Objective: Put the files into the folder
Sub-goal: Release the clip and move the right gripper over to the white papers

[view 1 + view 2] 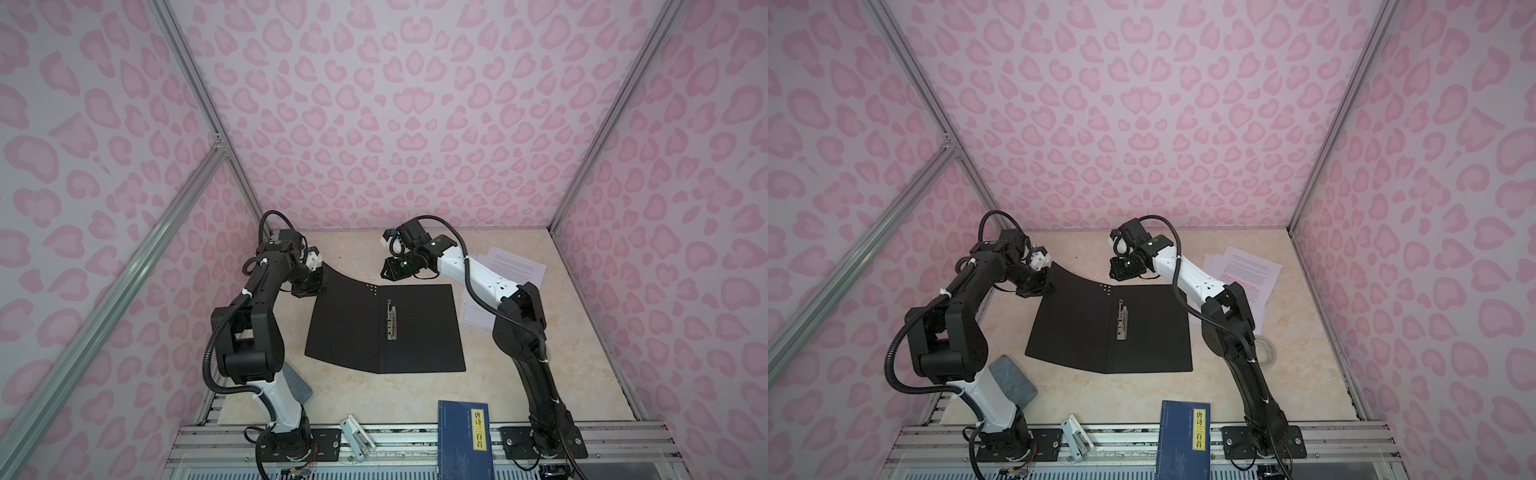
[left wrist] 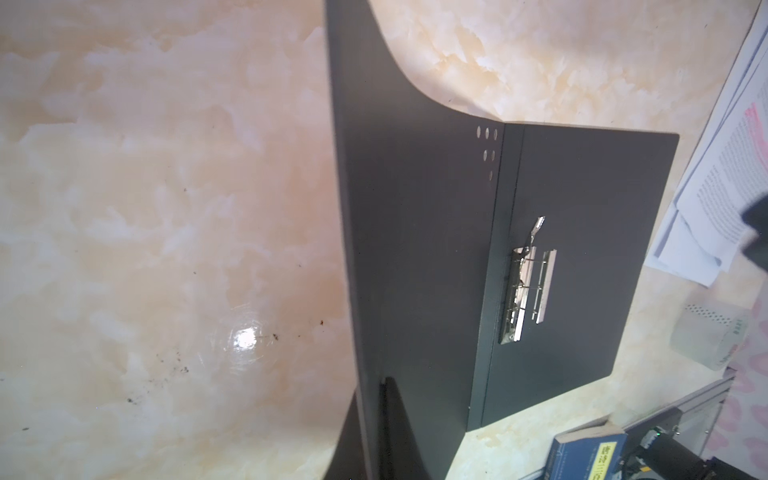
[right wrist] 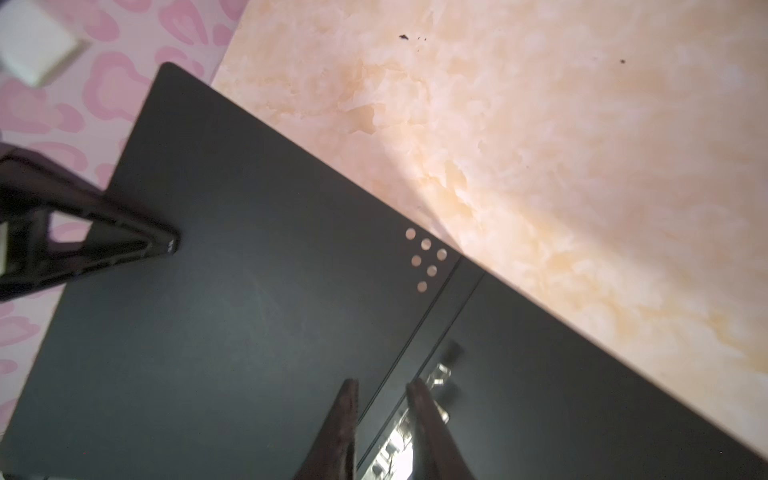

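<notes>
Soft, even light from above leaves both top views bright with only faint shadows, a white glare spot sits on the glossy table (image 2: pixel 245 338), and the right gripper (image 3: pixel 382 382) looms dark and blurred close against its wrist lens

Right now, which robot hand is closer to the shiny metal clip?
Right. The right gripper hovers above the metal clip; the left gripper pinches a lifted corner of the folder, farther off.
</notes>
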